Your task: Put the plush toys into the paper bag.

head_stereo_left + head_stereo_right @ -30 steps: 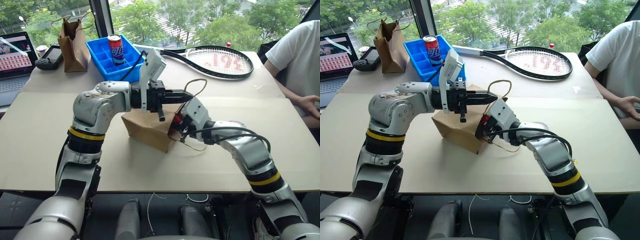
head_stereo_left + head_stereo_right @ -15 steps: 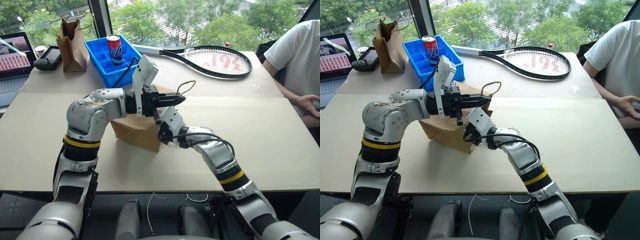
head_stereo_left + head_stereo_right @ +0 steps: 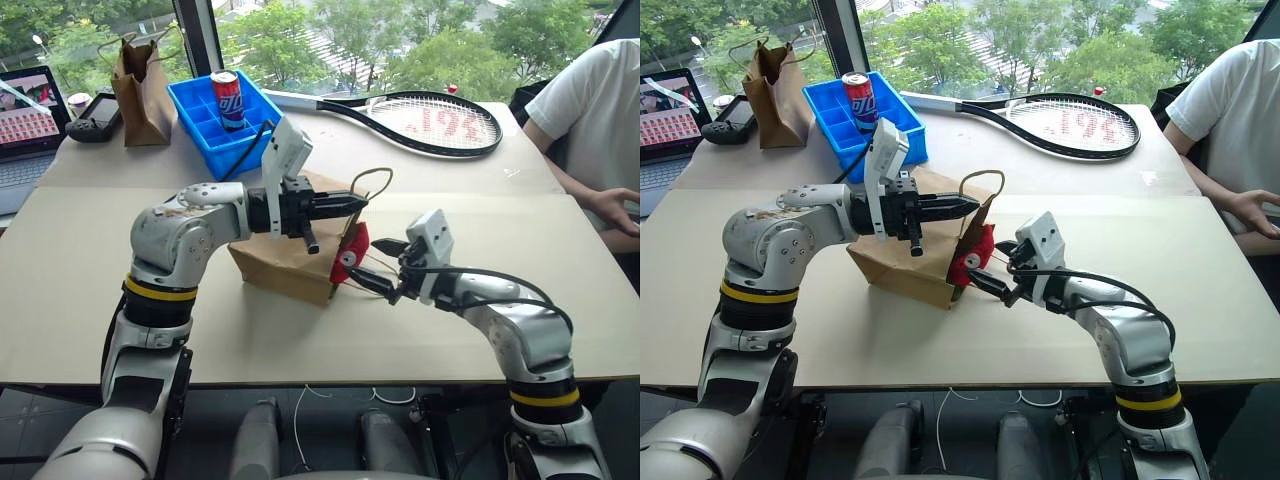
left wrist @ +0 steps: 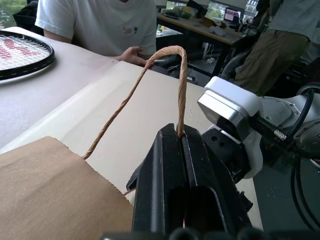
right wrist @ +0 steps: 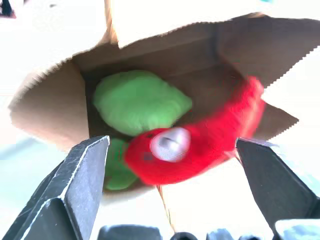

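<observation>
Rear table: tennis racket [image 3: 420,118]; blue compartment tray [image 3: 232,125] holding soda can [image 3: 229,99]; darker paper bag [image 3: 140,88]; laptop [image 3: 28,120].

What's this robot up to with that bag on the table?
It is packing plush toys into a paper bag lying on its side. The left gripper is shut on the bag's twine handle, holding the mouth up. The green plush sits inside, and the red chili plush is at the mouth, partly sticking out. The right gripper is open just in front of it.
</observation>
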